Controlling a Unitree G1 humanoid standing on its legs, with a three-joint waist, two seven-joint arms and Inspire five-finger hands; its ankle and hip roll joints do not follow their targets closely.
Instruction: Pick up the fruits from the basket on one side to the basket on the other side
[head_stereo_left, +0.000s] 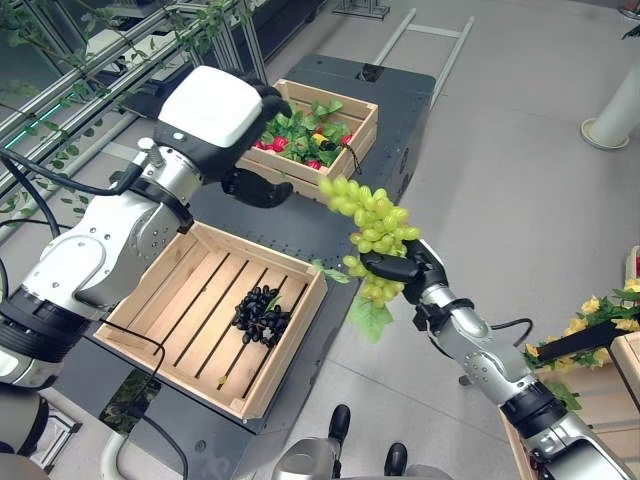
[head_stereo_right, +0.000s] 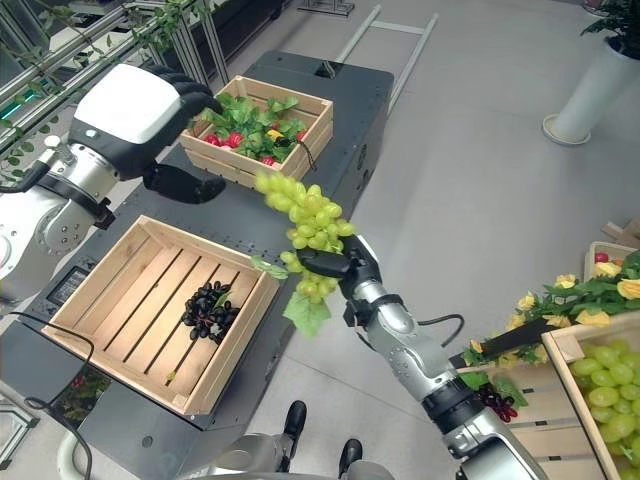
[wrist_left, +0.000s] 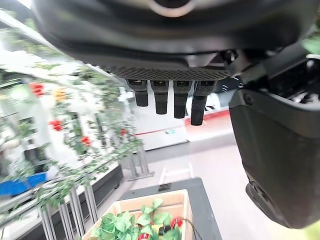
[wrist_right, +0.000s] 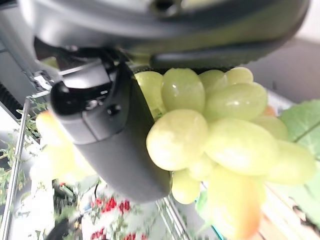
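Note:
My right hand (head_stereo_left: 408, 268) is shut on a bunch of green grapes (head_stereo_left: 370, 222) with a leaf hanging below, held in the air off the dark table's (head_stereo_left: 395, 95) right edge. The right wrist view has its thumb (wrist_right: 117, 137) pressed against the grapes (wrist_right: 220, 132). The near wooden crate (head_stereo_left: 150, 290) holds a bunch of black grapes (head_stereo_left: 262, 314). The far crate (head_stereo_left: 360, 108) is full of green leaves and red fruits. My left hand (head_stereo_left: 256, 187) hovers open between the two crates, its fingers (wrist_left: 165, 97) straight with nothing in them.
At the right stands another crate (head_stereo_right: 560, 345) with green grapes (head_stereo_right: 608, 400), dark grapes and yellow flowers (head_stereo_right: 590, 295) beside it. A frame with vines (head_stereo_left: 100, 60) runs along the left. A tall white planter stands at the far right.

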